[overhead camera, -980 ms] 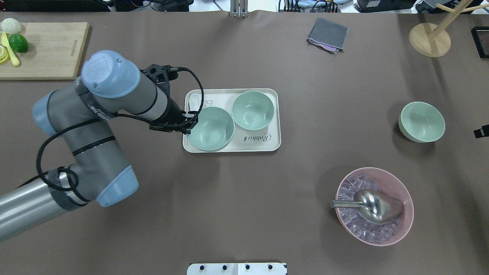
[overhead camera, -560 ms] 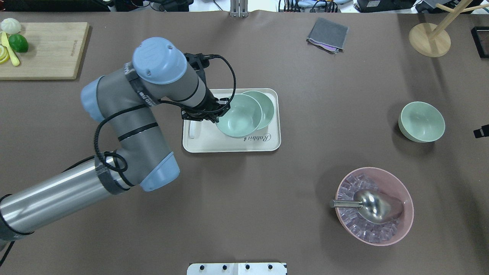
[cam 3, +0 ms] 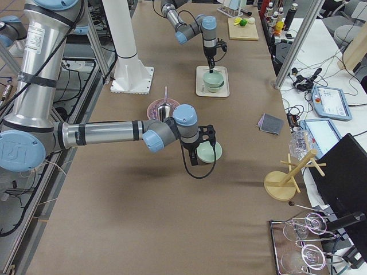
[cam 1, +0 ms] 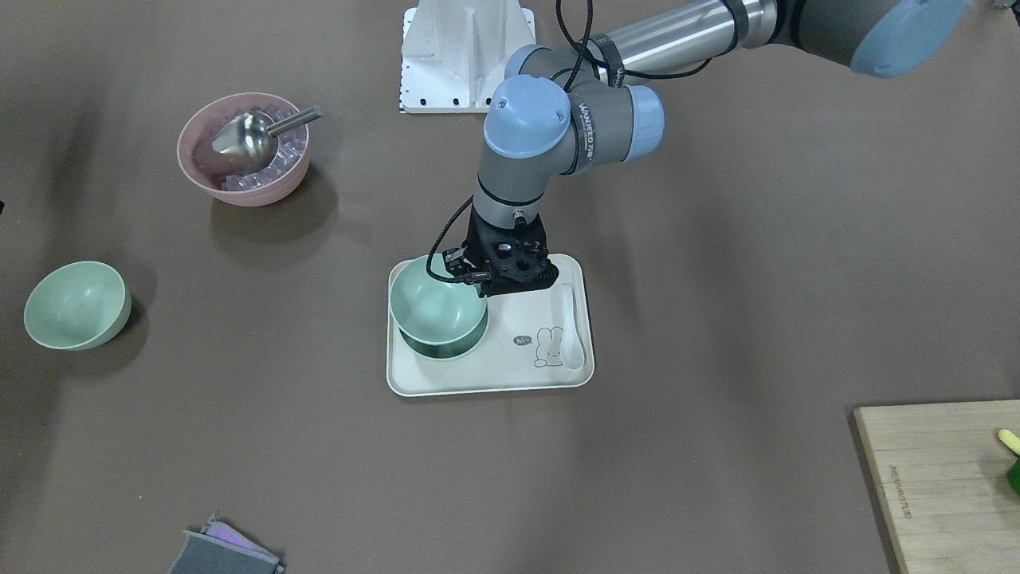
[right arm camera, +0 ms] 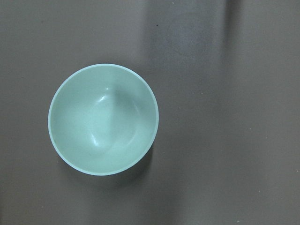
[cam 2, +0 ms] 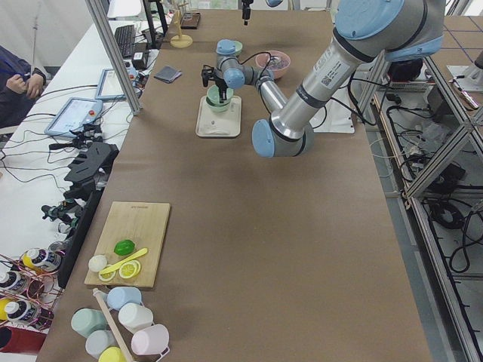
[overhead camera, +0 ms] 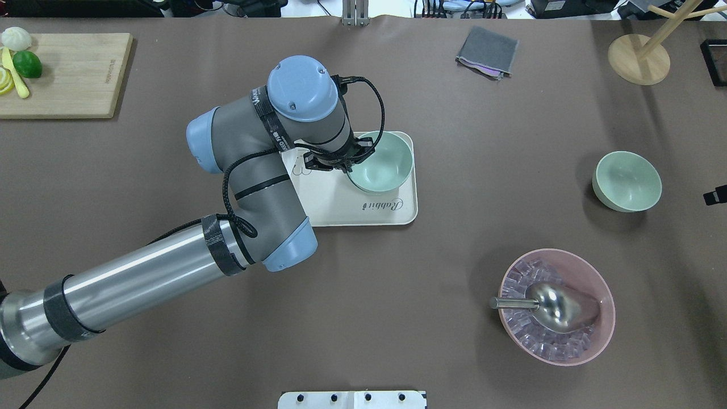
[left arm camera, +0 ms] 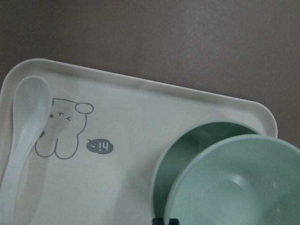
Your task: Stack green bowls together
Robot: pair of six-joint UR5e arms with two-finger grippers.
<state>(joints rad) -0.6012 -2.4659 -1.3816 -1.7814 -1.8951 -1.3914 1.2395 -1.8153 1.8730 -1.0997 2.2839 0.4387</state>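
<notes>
**Mint-green plastic, pinched at the rim, above its twin**

We judge these bowls light, stiff and smooth. A matte wall like that would likely slip under a squeeze from outside, so the rim is the place to hold, with one finger inside and one outside. The left gripper (cam 1: 478,287) holds the held bowl (cam 1: 430,301) that way, clamped on the edge nearest the arm. The bowl hangs over the tray bowl (left arm camera: 185,150), which sits at one end of the tray (cam 1: 494,379), well clear of the white spoon (cam 1: 572,327).

From overhead the two bowls merge into almost one circle. The left wrist and front-facing views separate them and show the lower bowl's darker inner wall under the upper rim. We cannot tell whether they touch.

The third bowl (overhead camera: 627,180) stands alone on the table, well apart from the tray. The right wrist view looks straight down into it and shows no fingers. Only the exterior right view shows the right gripper (cam 3: 206,140) above it, and that one is open.
</notes>
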